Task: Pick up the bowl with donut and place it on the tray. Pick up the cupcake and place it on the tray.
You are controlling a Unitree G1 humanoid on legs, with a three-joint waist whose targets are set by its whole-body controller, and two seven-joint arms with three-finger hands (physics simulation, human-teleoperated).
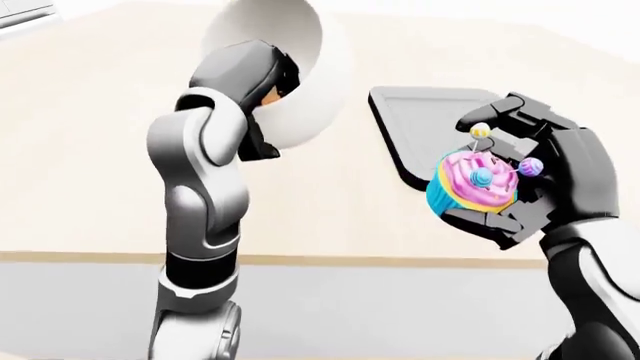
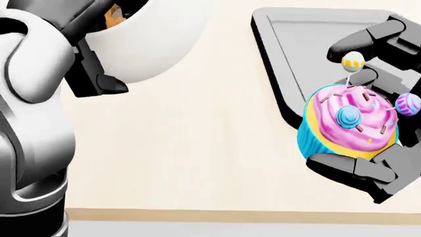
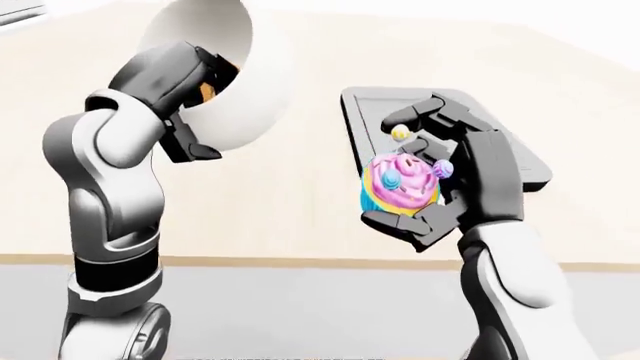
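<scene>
Layout, eye views unless noted. Table (image 1: 330, 217) fills most of each view; its near edge runs across the lower part. Tray (image 1: 420, 127) lies flat on table, right of centre. Bowl (image 1: 300, 90) is upper left, held off the table and tilted on its side, w/ left hand (image 1: 255, 86) closed over its rim; donut (image 3: 207, 91) only partly visible inside, behind the fingers. Bowl sits well left of tray, apart from it. Cupcake (image 2: 349, 126) is right, gripped in right hand (image 2: 388, 118), fingers above and below it. In head view cupcake overlaps tray's lower edge; contact w/ tray cannot be told.
</scene>
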